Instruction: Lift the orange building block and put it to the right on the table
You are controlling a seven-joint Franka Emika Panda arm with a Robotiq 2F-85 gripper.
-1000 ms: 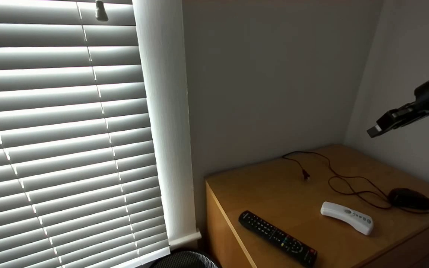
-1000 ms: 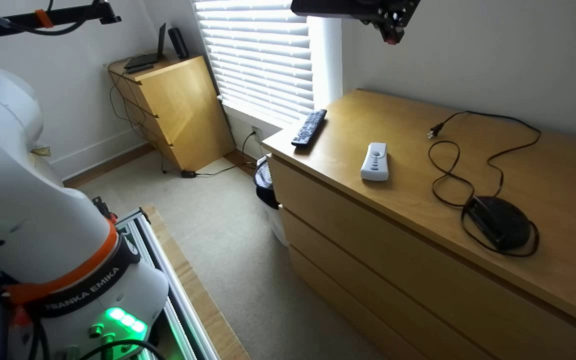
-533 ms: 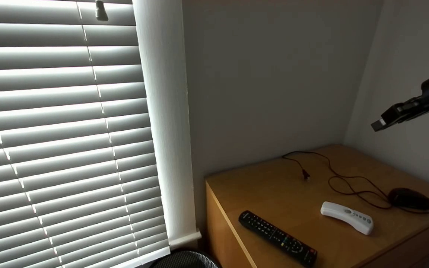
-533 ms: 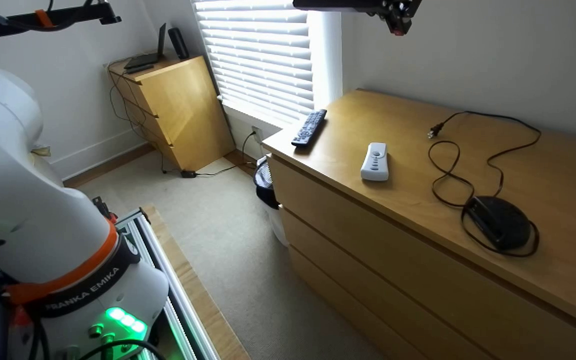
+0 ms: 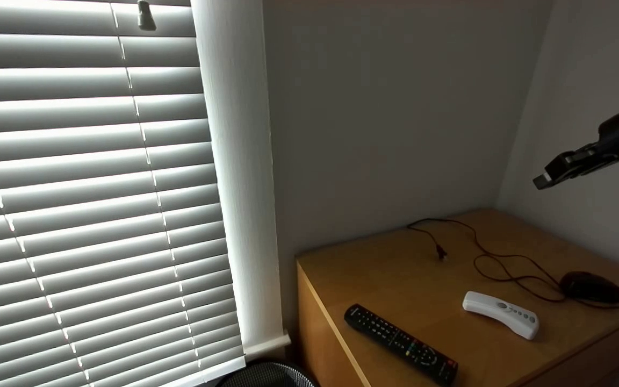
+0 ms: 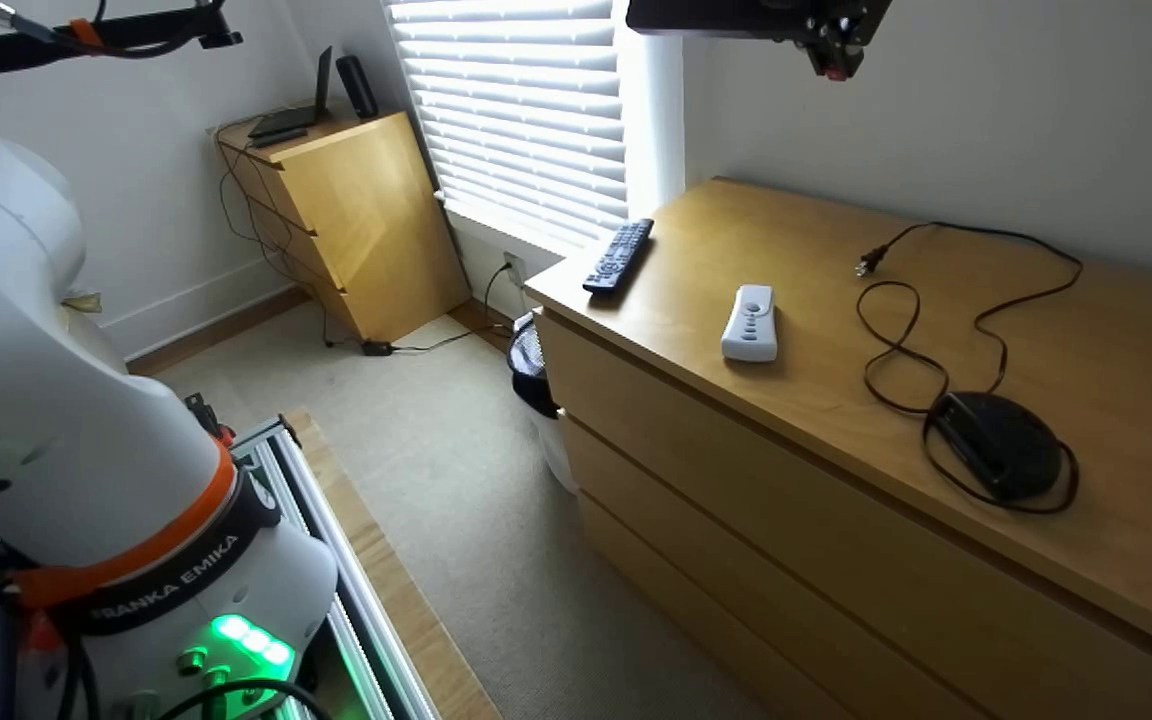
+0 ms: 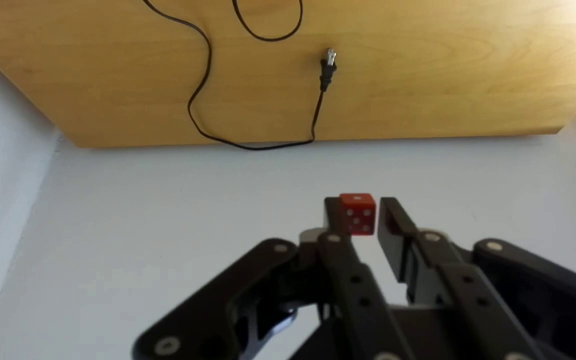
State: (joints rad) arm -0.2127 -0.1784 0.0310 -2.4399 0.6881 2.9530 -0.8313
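Observation:
A small red-orange block with white dots like a die [image 7: 360,220] sits between my fingertips in the wrist view; it is the only orange-like block in view. My gripper [image 7: 364,214] is partly open around it; a thin gap seems to show beside the right finger. In an exterior view my gripper [image 6: 844,45] is high above the table, with the red block [image 6: 837,73] at its tip. My gripper also shows at the right edge in an exterior view [image 5: 545,178], well above the table. The light-brown wooden table [image 6: 816,230] shows in all views.
On the table lie a black remote [image 6: 620,256], a white remote [image 6: 751,323] and a black device [image 6: 1001,445] with a looping cord and plug [image 6: 871,261]. A wall [image 7: 168,210] stands behind the table's back edge. A wastebasket [image 6: 534,375] stands beside the table.
My gripper has moved to the right in one exterior view, at about the same height, with the block still in it. The things on the table have not moved.

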